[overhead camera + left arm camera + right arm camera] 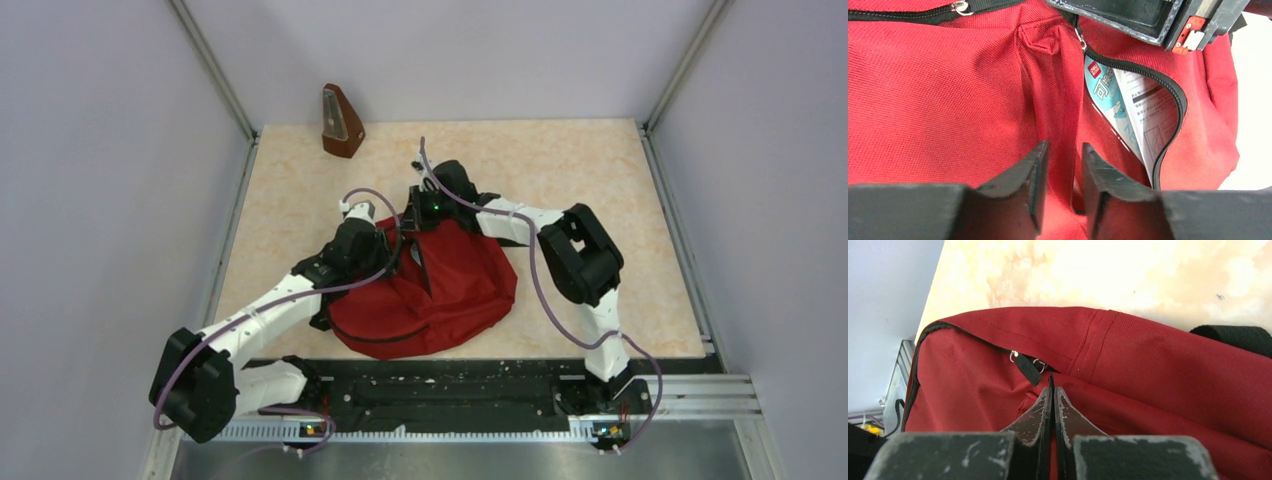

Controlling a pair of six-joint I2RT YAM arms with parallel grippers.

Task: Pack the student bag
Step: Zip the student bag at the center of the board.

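At the near edge, a black rail (450, 395) is seen between the two arm bases. Just beyond it, the backpack (450, 285) is laid flat near the middle of the surface (560, 160), dark red with black trim. The left gripper (1064, 147) is placed at the bag's 10 o'clock edge. Its jaws are held a little apart, and an upright fold (1060, 100) of red cloth is seen running between them, though contact with it cannot be told. At 2 o'clock from those jaws a zip opening (1175, 100) is gaped in a curve, and a blue-and-white printed packet (1105, 97) and a white sheet (1153, 115) are lodged inside. The right gripper (1052, 390) is set at the bag's 12 o'clock edge. Its jaws are brought together, with a thin dark sliver shown at the tips; what that sliver is cannot be made out. A black zip tab (1028, 369) is found just at 11 o'clock of the tips. A black strap (1233, 337) is seen at 2 o'clock, at the bag's far side. Farthest off, a brown metronome (340, 122) is stood upright at 11 o'clock of the bag, well apart from it
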